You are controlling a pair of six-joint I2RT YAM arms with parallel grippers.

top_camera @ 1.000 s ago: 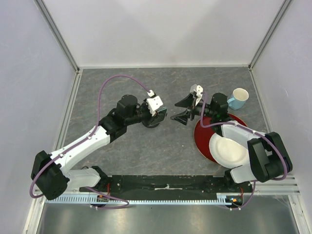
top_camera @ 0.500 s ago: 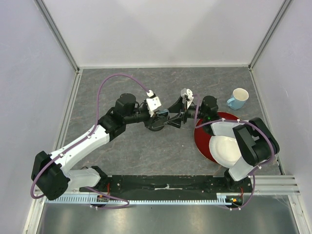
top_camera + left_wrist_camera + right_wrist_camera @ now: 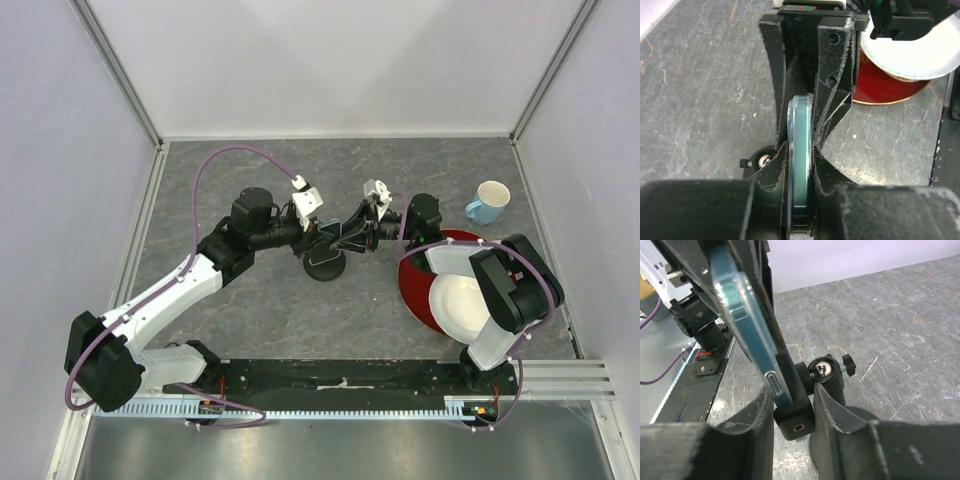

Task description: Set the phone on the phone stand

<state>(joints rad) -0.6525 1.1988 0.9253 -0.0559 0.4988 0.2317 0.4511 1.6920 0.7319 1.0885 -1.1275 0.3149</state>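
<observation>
Right claw (image 3: 794, 401) moved in, now straddling thin teal-edged dark phone (image 3: 740, 315); can't tell if gripping. Left claw (image 3: 801, 165) pinches it.

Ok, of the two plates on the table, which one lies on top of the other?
The white plate: it rests on the near part of the larger red plate, whose rim shows round its far and left sides.

Two plates (image 3: 460, 308); one phone (image 3: 801, 150), stand (image 3: 325, 267), mug (image 3: 489, 200)
</observation>
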